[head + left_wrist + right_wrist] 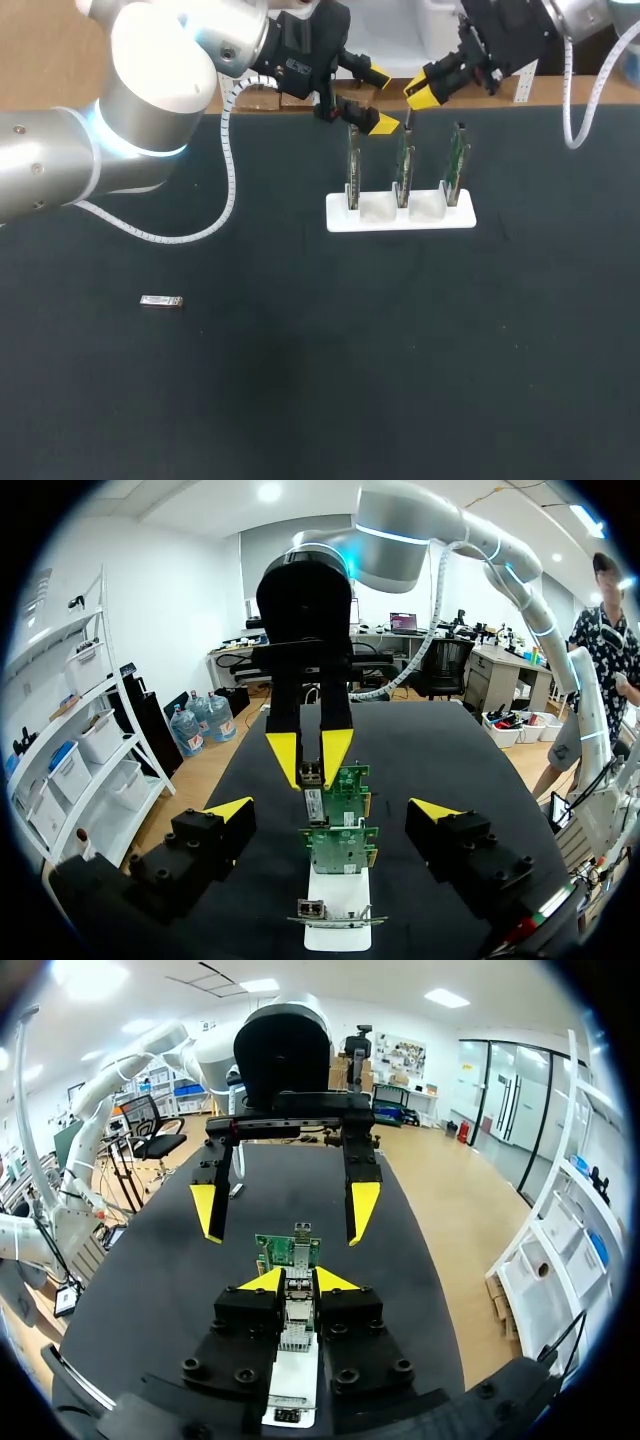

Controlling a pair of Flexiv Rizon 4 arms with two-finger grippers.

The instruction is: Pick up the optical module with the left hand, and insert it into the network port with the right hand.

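Looming closest in the head view, the bulky silver-white left arm (pixel 150 80) comes in from the left edge, much of it cut off, and a white coiled cable (pixel 170 236) loops from it down onto the black table (pixel 300 390). Two arms and two grippers can be counted. One small silver optical module (pixel 161 301) lies flat on the table at the left, alone and well apart from everything else. Farther right, the left gripper (pixel 380 99) hangs with its two yellow tips spread wide and nothing between them, near the top of the leftmost card. Three green circuit cards (pixel 403 165) stand upright in a row in one white slotted holder (pixel 400 220). Over the middle card is the right gripper (pixel 297 1280), its arm mostly cut off at the top edge, with both yellow tips pinched from two sides on a second silver module (pixel 313 800). That module points down at the middle card's top edge. Whether it sits in a port cannot be made out, and from the head view it is barely visible.
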